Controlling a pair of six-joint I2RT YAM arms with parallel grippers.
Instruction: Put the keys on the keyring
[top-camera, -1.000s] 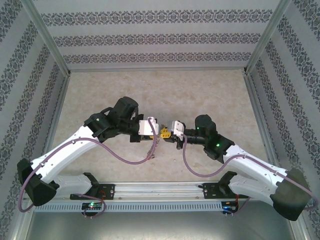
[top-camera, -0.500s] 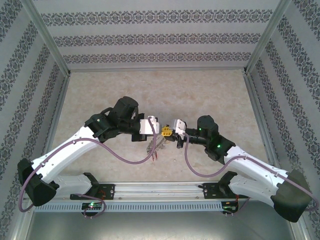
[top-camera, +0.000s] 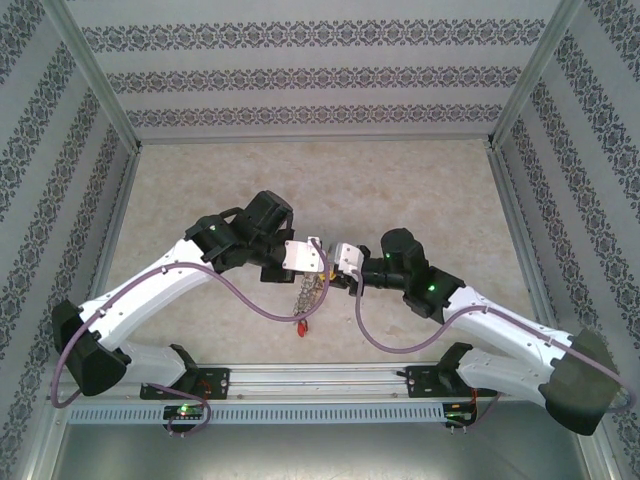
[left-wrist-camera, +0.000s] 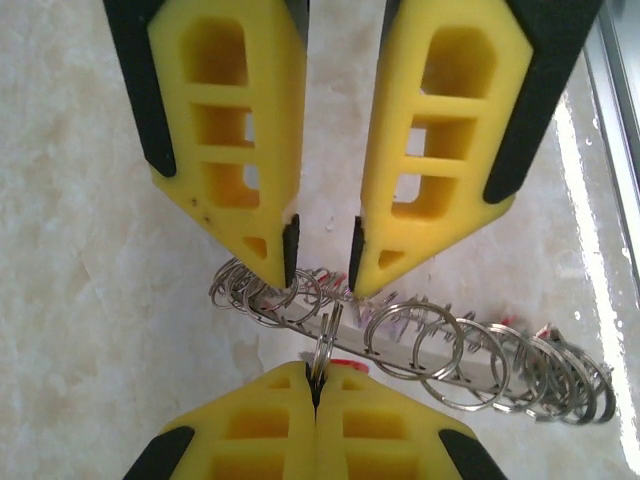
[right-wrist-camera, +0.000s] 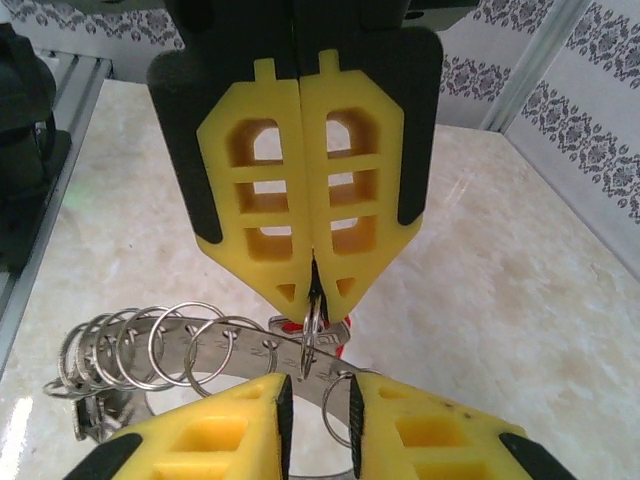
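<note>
My left gripper (left-wrist-camera: 318, 372) is shut on a small split ring (left-wrist-camera: 326, 335), pinched edge-on between its yellow pads. That ring hangs from the keyring (left-wrist-camera: 420, 362), a flat grey perforated band carrying several more split rings. In the right wrist view the left gripper (right-wrist-camera: 314, 292) comes down from above with the ring (right-wrist-camera: 313, 325) in its tips. My right gripper (right-wrist-camera: 318, 405) faces it tip to tip, jaws slightly open, straddling the keyring (right-wrist-camera: 215, 345). A key with a red tag (right-wrist-camera: 338, 335) shows behind. In the top view the bunch of keys (top-camera: 308, 297) dangles below both grippers (top-camera: 327, 262).
The marble tabletop (top-camera: 400, 190) lies beneath, boxed in by patterned walls (top-camera: 300, 75). An aluminium rail (top-camera: 320, 378) runs along the near edge and shows as a metal strip (left-wrist-camera: 620, 140) at the right of the left wrist view.
The left jaws have closed on the split ring. The right jaws have parted a little. Both grippers have drawn closer together, and the bunch now hangs further below them.
</note>
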